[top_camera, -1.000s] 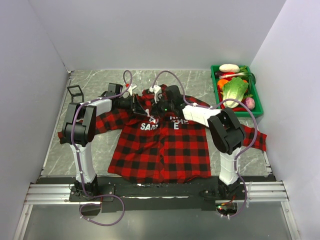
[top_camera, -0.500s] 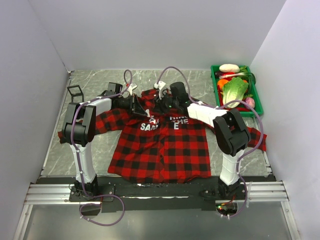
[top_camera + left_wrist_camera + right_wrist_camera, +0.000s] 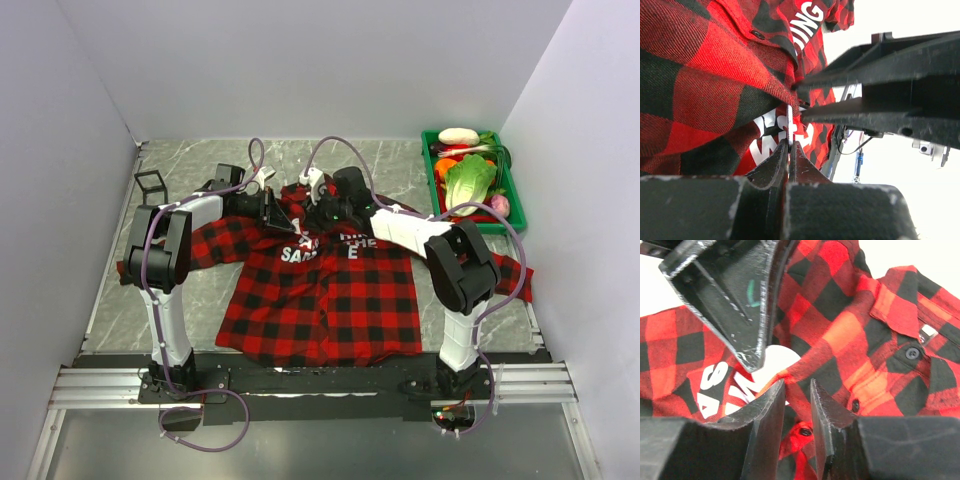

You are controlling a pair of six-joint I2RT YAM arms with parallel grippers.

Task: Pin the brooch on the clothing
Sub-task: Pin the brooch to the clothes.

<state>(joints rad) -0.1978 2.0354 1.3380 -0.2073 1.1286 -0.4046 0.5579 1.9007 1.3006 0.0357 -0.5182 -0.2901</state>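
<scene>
Holding the brooch (image 3: 789, 120) edge-on between its closed tips, the left end effector (image 3: 789, 146) points it straight ahead at a raised fold of the shirt (image 3: 320, 290) near the collar, at or just short of the cloth. The right end effector (image 3: 796, 390) straddles that fold with its fingers partly apart; whether they pinch it I cannot tell. The cloth lies loose on the tabletop (image 3: 400, 165) and will likely yield. Room between the two is tight.

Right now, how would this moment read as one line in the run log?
left jaws: shut on brooch | right jaws: apart around shirt fold | place: by white chest letters
</scene>
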